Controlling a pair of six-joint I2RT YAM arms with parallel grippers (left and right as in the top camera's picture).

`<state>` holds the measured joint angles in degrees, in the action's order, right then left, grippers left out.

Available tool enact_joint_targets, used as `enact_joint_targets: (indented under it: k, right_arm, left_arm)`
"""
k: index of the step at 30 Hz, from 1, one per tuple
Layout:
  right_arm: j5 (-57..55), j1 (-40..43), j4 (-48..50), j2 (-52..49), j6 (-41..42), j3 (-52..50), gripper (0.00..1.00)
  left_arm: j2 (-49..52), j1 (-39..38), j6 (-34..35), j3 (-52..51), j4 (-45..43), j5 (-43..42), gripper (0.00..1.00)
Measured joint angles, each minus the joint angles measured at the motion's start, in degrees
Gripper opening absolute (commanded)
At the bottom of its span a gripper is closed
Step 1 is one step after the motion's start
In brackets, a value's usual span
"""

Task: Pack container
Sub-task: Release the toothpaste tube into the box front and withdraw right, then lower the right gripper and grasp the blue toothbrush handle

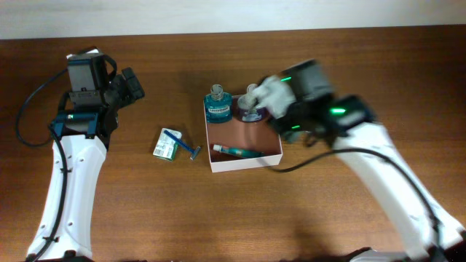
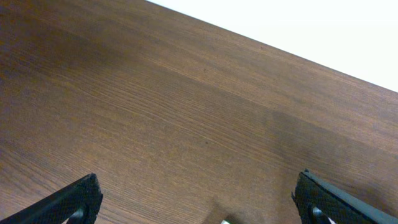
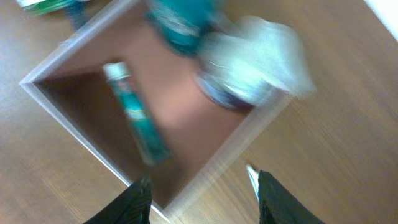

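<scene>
The container is a shallow white-walled box with a reddish-brown floor at the table's middle. Inside it lie a teal tube near the front wall, a teal bottle in the back left corner, and a purple bottle with a white cap beside it. My right gripper hovers over the back right corner, open and holding nothing. The blurred right wrist view shows my right gripper straddling the container's wall, with the tube and the capped bottle beyond. My left gripper is wide open, far left.
A green-white packet and a blue razor lie on the wooden table left of the container. In the left wrist view my left gripper has only bare wood between its fingers. A black cable loops beside the left arm.
</scene>
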<state>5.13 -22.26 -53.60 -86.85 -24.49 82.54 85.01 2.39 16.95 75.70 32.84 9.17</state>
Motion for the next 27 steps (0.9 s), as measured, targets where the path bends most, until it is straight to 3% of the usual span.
enact_joint_targets:
  k: [6, 14, 27]
  right_arm:
    - [-1.2, 14.2, -1.7, 3.6, 3.9, 0.2, 0.68]
    - [0.8, 22.9, -1.2, -3.6, 4.9, -0.4, 0.69]
    - [1.6, 24.3, 2.8, -25.4, 4.7, -2.0, 0.68]
  left_arm:
    - [0.0, 0.0, 0.0, 0.0, 0.0, 0.0, 0.99]
    - [0.0, 0.0, 0.0, 0.0, 0.0, 0.0, 0.99]
    - [0.0, 0.0, 0.0, 0.0, 0.0, 0.0, 0.99]
